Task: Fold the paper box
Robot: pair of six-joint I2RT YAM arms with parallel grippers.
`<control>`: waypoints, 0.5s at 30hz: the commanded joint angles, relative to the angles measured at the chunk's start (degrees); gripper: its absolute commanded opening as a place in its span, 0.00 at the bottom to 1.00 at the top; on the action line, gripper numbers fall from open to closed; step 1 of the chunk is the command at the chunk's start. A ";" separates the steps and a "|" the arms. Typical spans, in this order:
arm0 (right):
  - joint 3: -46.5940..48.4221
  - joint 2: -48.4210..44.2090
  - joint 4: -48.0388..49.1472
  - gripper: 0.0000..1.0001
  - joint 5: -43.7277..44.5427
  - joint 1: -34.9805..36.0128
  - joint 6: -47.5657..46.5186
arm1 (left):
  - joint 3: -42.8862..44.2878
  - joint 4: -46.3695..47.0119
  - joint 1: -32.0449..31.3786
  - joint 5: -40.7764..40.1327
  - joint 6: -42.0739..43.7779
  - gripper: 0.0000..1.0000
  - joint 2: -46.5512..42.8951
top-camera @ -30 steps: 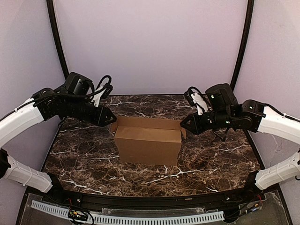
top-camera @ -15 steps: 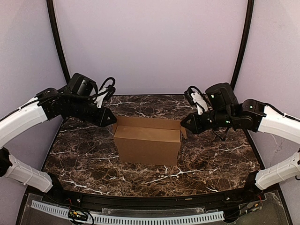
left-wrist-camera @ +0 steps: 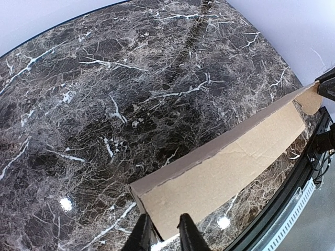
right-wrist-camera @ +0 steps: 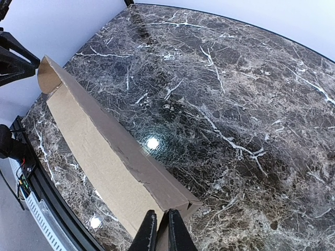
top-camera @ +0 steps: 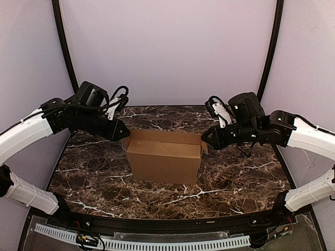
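The paper box [top-camera: 165, 159] is plain brown cardboard and stands upright in the middle of the marble table, its top covered by a flat panel. My left gripper [top-camera: 125, 133] is at the box's upper left end. In the left wrist view its jaws [left-wrist-camera: 163, 235] stand apart astride the end wall's edge, with the box [left-wrist-camera: 225, 172] stretching away. My right gripper [top-camera: 205, 140] is at the upper right end. In the right wrist view it [right-wrist-camera: 161, 232] is nearly shut, with a thin cardboard flap of the box [right-wrist-camera: 94, 151] pinched between the fingers.
The dark marble table [top-camera: 235, 178] spreads around the box. A black rail with a white slotted strip [top-camera: 167, 243] runs along the near edge. Black curved posts [top-camera: 63, 42] and purple walls close the back and sides.
My left gripper has hardly moved at the box's left end. The right gripper has stayed still. The box has stayed in place.
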 commanded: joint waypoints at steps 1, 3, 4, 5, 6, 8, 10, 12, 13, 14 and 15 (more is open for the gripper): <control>1.51 0.59 0.79 0.09 0.23 0.64 0.21 | -0.81 -1.75 -0.13 -2.23 0.68 0.22 0.15; 1.55 0.59 0.79 0.09 0.24 0.69 0.20 | -0.77 -1.80 -0.16 -2.53 0.68 0.23 0.13; 1.51 0.66 0.78 0.09 0.26 0.68 0.15 | -0.74 -1.81 -0.16 -2.42 0.68 0.23 0.13; 1.61 0.68 0.76 0.09 0.22 0.72 0.19 | -0.73 -1.80 -0.10 -2.28 0.68 0.23 0.17; 1.60 0.68 0.75 0.08 0.28 0.73 0.19 | -0.73 -1.79 -0.14 -2.18 0.68 0.23 0.18; 1.68 0.76 0.76 0.08 0.27 0.73 0.20 | -0.82 -1.74 -0.17 -1.96 0.68 0.21 0.22; 1.71 0.77 0.77 0.08 0.29 0.73 0.21 | -0.82 -1.70 -0.17 -1.77 0.66 0.18 0.29; 1.69 0.83 0.76 0.08 0.29 0.82 0.19 | -0.89 -1.70 -0.17 -1.60 0.60 0.16 0.32; 1.72 0.85 0.79 0.08 0.29 0.82 0.23 | -0.90 -1.65 -0.17 -1.52 0.59 0.15 0.31; 1.77 0.92 0.78 0.08 0.27 0.90 0.20 | -0.95 -1.62 -0.13 -1.42 0.55 0.15 0.30; 1.76 0.94 0.76 0.08 0.26 0.92 0.19 | -0.96 -1.61 -0.16 -1.39 0.56 0.14 0.35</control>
